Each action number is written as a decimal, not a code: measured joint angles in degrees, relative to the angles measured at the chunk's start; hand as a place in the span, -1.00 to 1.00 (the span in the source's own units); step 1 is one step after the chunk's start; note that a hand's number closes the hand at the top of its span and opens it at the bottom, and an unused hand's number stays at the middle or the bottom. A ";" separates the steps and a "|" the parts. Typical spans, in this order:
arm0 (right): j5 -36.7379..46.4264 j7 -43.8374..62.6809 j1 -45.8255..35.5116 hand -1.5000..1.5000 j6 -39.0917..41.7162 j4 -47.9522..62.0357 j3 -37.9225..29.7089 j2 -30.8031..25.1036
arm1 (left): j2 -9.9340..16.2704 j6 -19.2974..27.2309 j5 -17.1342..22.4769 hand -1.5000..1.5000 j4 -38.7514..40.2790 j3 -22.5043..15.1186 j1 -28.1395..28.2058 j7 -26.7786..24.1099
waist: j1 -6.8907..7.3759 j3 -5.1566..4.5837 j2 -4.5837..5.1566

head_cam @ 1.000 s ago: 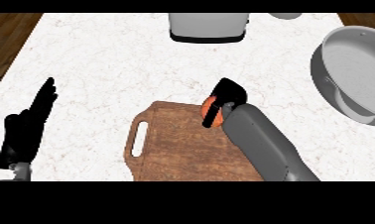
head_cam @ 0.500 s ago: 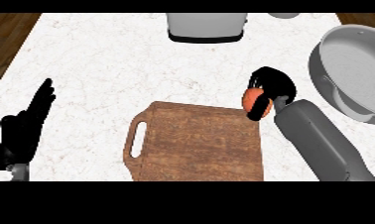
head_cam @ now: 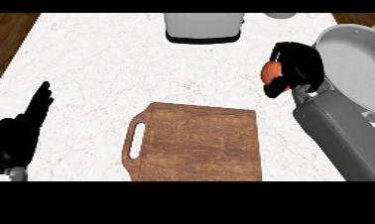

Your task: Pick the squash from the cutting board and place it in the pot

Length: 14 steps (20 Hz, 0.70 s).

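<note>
The wide, round grey metal pot [head_cam: 353,69] sits at the right edge of the white marbled counter [head_cam: 102,64], partly cut off by the view's border; its pale inner floor shows nothing lying in it. A white, boxy appliance with a dark base [head_cam: 204,28] stands at the counter's far edge, and a small white round object [head_cam: 279,15] shows just beyond it to the right, too cropped to identify.

The brown wooden cutting board with a slotted handle [head_cam: 196,141] lies near the front of the counter with nothing on it. One second ago the right hand was over the board's far right corner with the orange thing in its grasp; half a second ago it had moved off the board toward the right; now it has travelled farther up and right and is just beside the pot's left rim, well apart from the board.

The small orange squash [head_cam: 272,72] is above the counter in the black right hand [head_cam: 299,68], whose fingers and thumb curl round it. Only its rounded, reddish-orange left side shows; the rest is hidden by the hand.

The black left hand [head_cam: 28,121] rests at the view's left edge, fingers straight and pointing up, in the same place as in both earlier frames.
</note>
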 measured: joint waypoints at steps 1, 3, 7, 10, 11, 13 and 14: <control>1.63 1.60 -0.43 1.00 -0.61 -1.97 -0.10 -0.69 | 0.20 -0.31 0.24 0.00 0.25 0.31 -0.04 0.04 | -0.11 -0.01 -0.04; 4.28 3.91 -0.18 1.00 -1.83 -6.03 -0.97 -2.78 | 0.18 -0.32 0.07 0.00 0.37 0.47 -0.19 0.04 | -0.33 -0.02 -0.07; 5.95 7.17 0.93 1.00 -4.31 -12.54 -4.87 -3.70 | -0.05 -1.08 0.12 0.00 -0.58 0.57 0.58 -0.12 | 0.10 0.02 0.11; 5.15 6.05 2.10 1.00 -5.82 -14.99 -9.28 -5.21 | -0.82 -0.85 -0.80 0.00 0.60 0.15 -1.64 0.77 | 0.22 0.03 0.28; 4.47 5.31 2.05 1.00 -5.90 -15.35 -11.06 -5.89 | -0.65 -1.21 -0.70 0.00 0.31 0.40 -1.44 0.85 | 0.36 0.05 0.32; 3.73 3.20 2.33 1.00 -7.03 -14.99 -14.08 -6.38 | -0.69 -1.90 -0.58 0.00 0.44 0.89 -1.42 0.38 | 0.60 0.05 0.39; 2.88 1.52 3.09 1.00 -7.44 -14.92 -15.88 -7.33 | -0.75 -2.05 -0.63 0.00 -0.27 0.94 -1.13 0.60 | 0.68 0.04 0.41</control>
